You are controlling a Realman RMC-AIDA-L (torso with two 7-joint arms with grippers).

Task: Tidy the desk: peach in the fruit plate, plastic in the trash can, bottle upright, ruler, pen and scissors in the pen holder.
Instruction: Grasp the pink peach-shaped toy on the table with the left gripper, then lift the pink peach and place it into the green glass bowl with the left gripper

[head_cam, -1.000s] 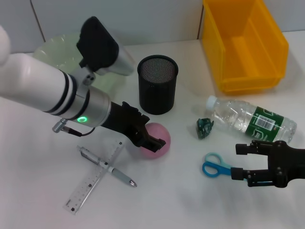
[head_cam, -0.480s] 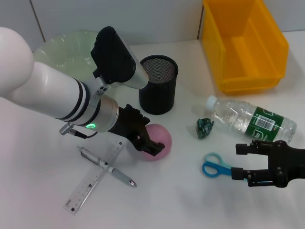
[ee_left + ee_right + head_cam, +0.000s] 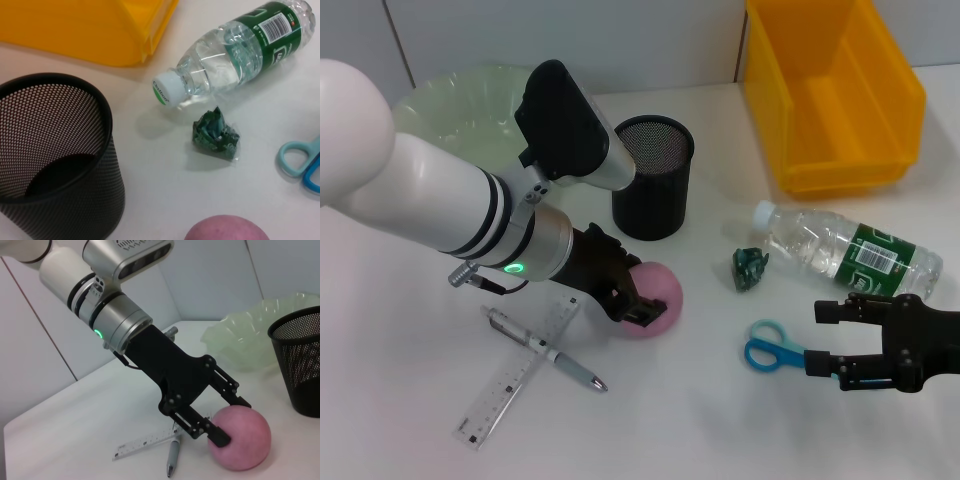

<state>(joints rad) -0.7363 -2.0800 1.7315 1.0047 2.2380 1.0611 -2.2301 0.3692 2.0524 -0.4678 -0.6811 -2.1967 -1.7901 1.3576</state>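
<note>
The pink peach [image 3: 663, 288] lies on the white desk [image 3: 700, 420] in front of the black mesh pen holder [image 3: 652, 180]. My left gripper [image 3: 642, 303] is open at the peach's left side, its fingers reaching along it; the right wrist view shows this gripper [image 3: 232, 419] against the peach [image 3: 246, 442]. My right gripper [image 3: 825, 340] is open in the air above the desk, over the blade end of the blue scissors [image 3: 770, 348]. The clear ruler [image 3: 515, 375] and grey pen [image 3: 545, 350] lie crossed. The bottle [image 3: 850, 255] lies on its side. Crumpled green plastic [image 3: 750, 267] sits beside its cap.
The yellow trash can [image 3: 835, 90] stands at the back right. The pale green fruit plate [image 3: 440, 110] is at the back left, partly hidden by my left arm. The left wrist view shows the pen holder [image 3: 50, 150], bottle [image 3: 235, 45], plastic [image 3: 216, 136] and scissors handle [image 3: 300, 160].
My left arm has come down a little and its gripper has begun to close on the peach, which shifted slightly right. The right arm has not moved.
</note>
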